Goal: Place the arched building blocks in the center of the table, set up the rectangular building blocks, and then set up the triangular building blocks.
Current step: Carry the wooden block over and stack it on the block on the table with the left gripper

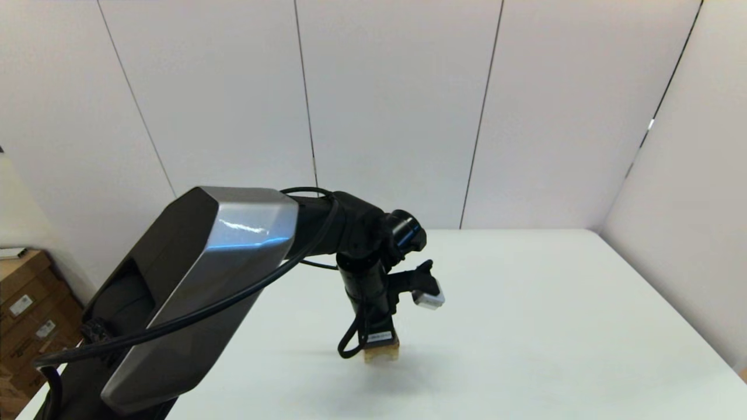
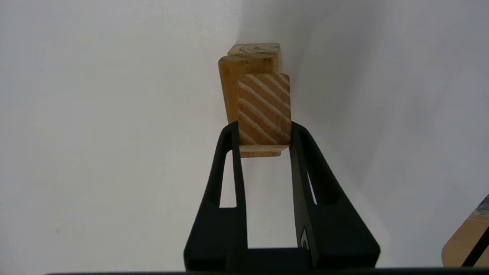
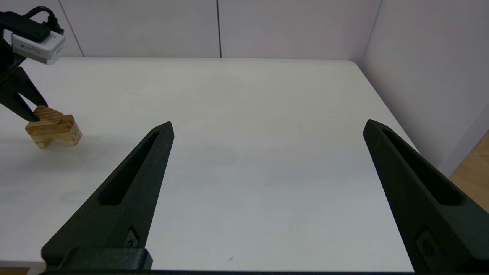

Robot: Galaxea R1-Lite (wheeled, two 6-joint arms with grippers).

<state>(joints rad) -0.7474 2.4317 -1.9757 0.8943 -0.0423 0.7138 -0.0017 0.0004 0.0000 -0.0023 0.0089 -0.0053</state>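
Note:
My left gripper [image 2: 264,129] points straight down near the middle of the white table [image 1: 554,303], shut on the triangular building block [image 2: 263,109], a small wedge with slanted grain lines. One finger presses on each of its sides. The wedge rests on top of a small stack of light-brown blocks [image 1: 382,352]. In the right wrist view the chunky arched building block [image 3: 57,133] stands under the wedge [image 3: 47,114], notch facing the table. I cannot tell the rectangular building block apart within the stack. My right gripper [image 3: 267,131] hovers open and empty over the table's right part.
Cardboard boxes [image 1: 23,315] stand on the floor off the table's left side. White wall panels close off the back and the right. The left arm's bulky forearm [image 1: 192,291] covers the near left of the head view.

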